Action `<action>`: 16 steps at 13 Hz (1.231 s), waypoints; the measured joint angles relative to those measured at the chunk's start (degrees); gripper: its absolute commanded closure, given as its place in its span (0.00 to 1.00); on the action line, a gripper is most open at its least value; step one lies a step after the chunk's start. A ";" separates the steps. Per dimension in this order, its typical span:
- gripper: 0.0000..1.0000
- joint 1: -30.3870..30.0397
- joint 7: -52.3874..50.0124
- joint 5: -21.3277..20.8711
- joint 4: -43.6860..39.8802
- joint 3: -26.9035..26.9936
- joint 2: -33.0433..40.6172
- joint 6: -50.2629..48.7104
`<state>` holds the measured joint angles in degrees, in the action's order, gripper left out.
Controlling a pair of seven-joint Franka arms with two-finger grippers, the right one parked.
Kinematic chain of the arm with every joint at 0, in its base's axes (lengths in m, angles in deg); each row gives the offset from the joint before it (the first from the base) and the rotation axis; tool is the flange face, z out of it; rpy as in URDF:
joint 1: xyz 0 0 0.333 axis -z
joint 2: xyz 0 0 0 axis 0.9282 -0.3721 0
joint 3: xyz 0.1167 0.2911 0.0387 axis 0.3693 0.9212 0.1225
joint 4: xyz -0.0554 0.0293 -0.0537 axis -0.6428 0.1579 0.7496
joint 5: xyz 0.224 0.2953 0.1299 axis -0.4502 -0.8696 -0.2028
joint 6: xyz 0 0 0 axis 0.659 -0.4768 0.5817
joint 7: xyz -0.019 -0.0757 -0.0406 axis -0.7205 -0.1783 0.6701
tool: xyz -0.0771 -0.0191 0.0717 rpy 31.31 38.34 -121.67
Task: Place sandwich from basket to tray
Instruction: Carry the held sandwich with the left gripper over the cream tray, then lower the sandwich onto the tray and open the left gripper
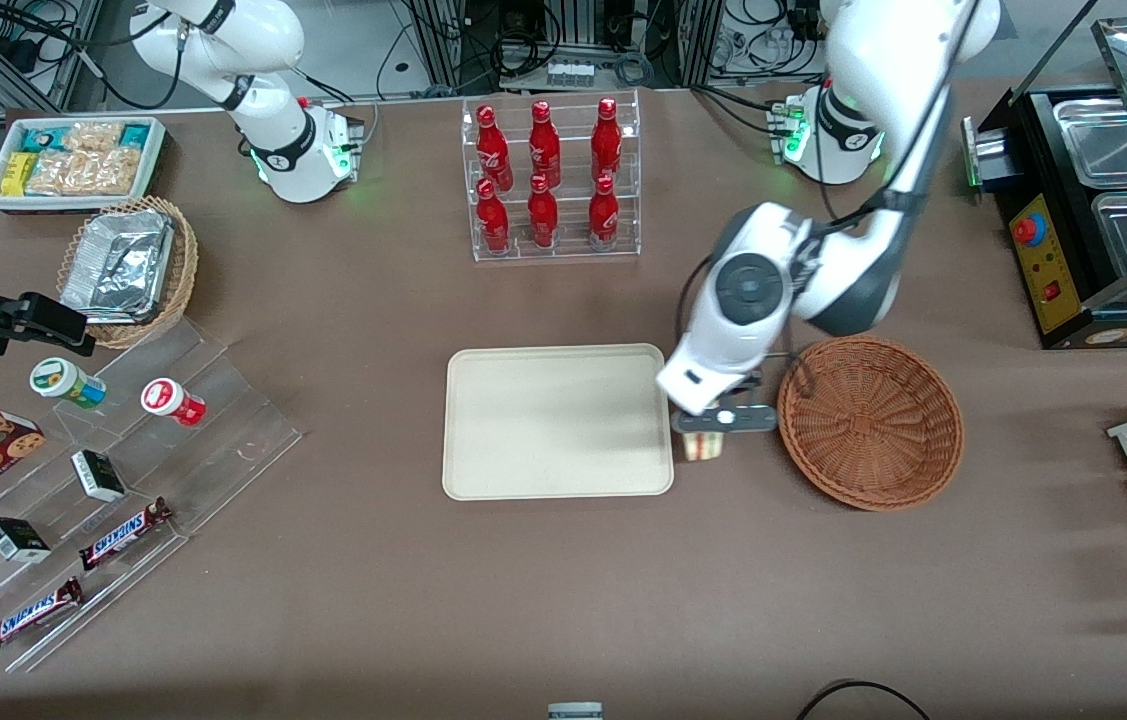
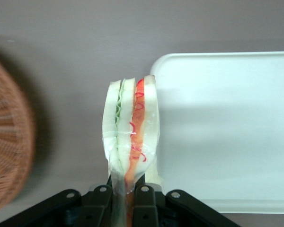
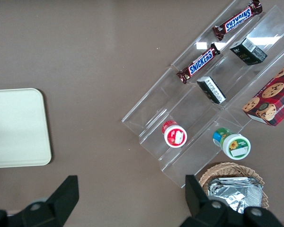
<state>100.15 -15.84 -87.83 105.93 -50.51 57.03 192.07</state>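
Spanning the whole scene, the brown counter [image 1: 563, 580] carried everything, and the tray [image 1: 557, 421] served as the landmark for the rest. That tray lay flat and bare near the middle of the counter, its cream surface showing nothing on it. Beside the tray, toward the working arm's end of the counter, sat the basket [image 1: 870, 421], and its woven bowl held nothing that could be seen. Farther from the front camera than the tray stood a clear rack of red bottles [image 1: 550, 180]. Well apart from the tray, toward the parked arm's end, clear stepped shelves [image 1: 113, 500] held candy bars and small tubs.

Between the tray and the basket, just beside the tray's rim, hung the hand [image 1: 723, 418] of the left arm. Its fingers [image 2: 144, 201] were pressed in on the sandwich [image 2: 131, 137], pinching it by one narrow end of its clear wrapper so that the wedge stood away from the hand with its red, green and cream layers showing. From the front view the sandwich [image 1: 702, 444] sat over bare counter, right at the tray's edge and not yet over it.

By my reading, the carry from basket to tray was the step in hand, and nearly finished. What came next called for a short move sideways until the sandwich was over the tray's flat middle, then a lowering and a release
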 measured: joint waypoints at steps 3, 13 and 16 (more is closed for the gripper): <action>1.00 3.98 -3.91 0.11 -6.81 -0.08 -6.61 0.01; 1.00 6.08 -3.57 0.13 -14.86 -1.85 -16.85 2.97; 0.00 6.08 -3.42 0.13 -15.25 -2.12 -17.60 3.56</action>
<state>106.23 -19.26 -87.69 90.68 -52.63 39.43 195.63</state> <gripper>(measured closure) 0.784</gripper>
